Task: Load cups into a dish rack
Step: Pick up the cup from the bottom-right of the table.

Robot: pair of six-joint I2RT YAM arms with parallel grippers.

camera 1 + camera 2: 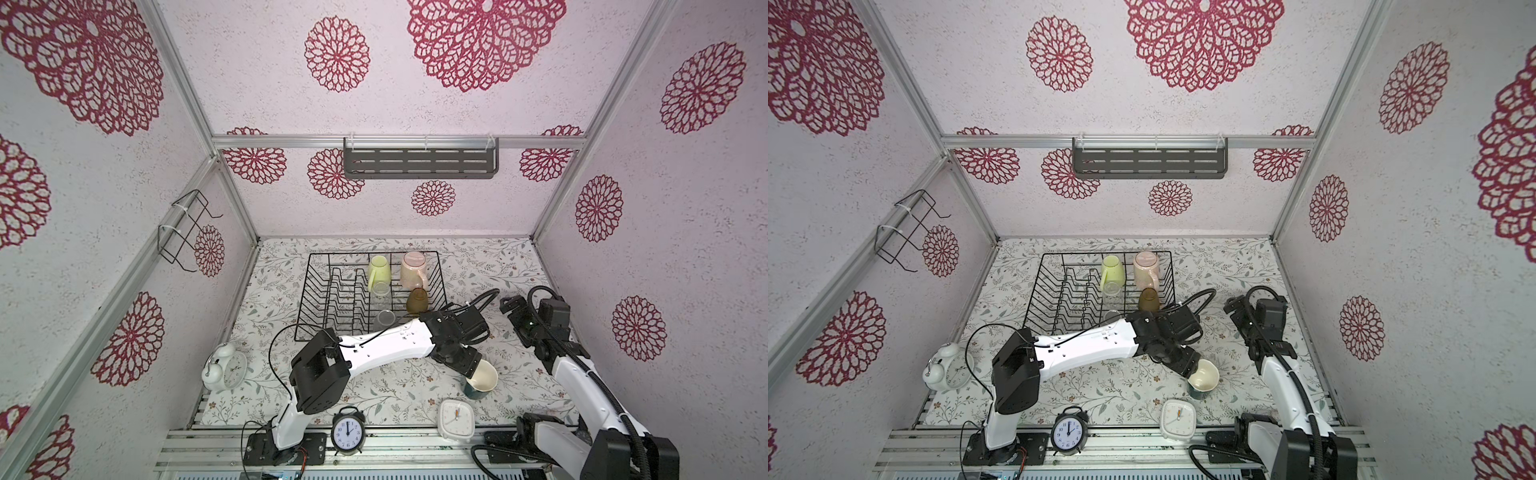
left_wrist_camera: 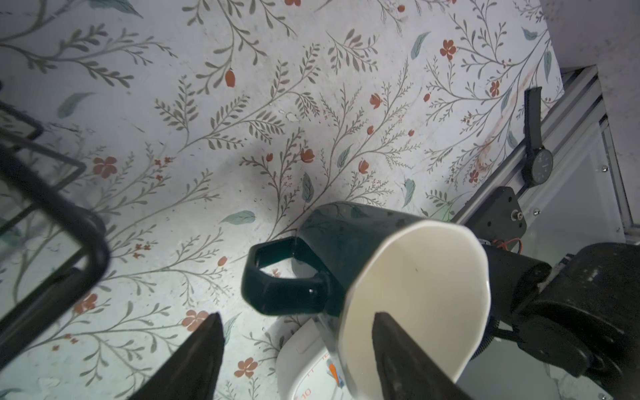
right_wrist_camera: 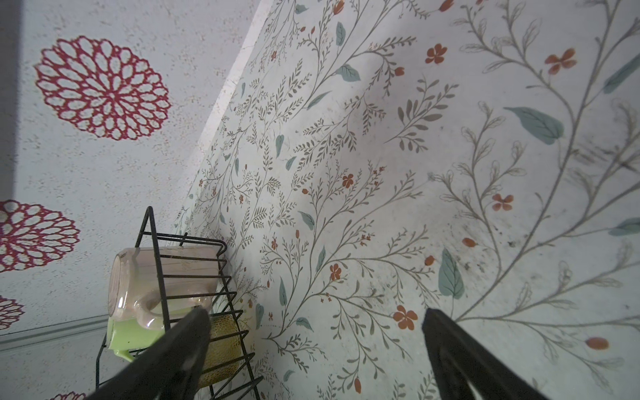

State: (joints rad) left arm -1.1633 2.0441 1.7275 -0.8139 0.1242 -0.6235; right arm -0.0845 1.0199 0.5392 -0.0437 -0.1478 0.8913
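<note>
- Left tool (image 2: pixel 296 313) is down at the dark teal mug (image 1: pixel 482 380), at the front right of the tabletop (image 1: pixel 519 270), well apart from the dish rack (image 1: pixel 345 295).
- Its jaws are spread, not pinching. One finger (image 2: pixel 391 346) sits inside the mug's cream mouth; the other is outside, past the handle, with a visible gap.
- The mug is tilted in both top views, mouth facing up toward the camera. I can't tell if the inner finger presses on the wall.
- Right tool (image 3: pixel 317 311) is spread wide with nothing between the jaws. It hangs over bare tabletop just right of the rack.
- In the rack, the yellow-green mug (image 1: pixel 379 270) and pink mug (image 1: pixel 413 268) are at the far end. The clear glass (image 1: pixel 380 289) and amber glass (image 1: pixel 417 300) are nearer to me.
- A fifth pale cup (image 1: pixel 386 318) sits at the rack's near edge, partly behind the left arm.
- The white square clock (image 1: pixel 457 417) is just beside the teal mug, on the front side.
</note>
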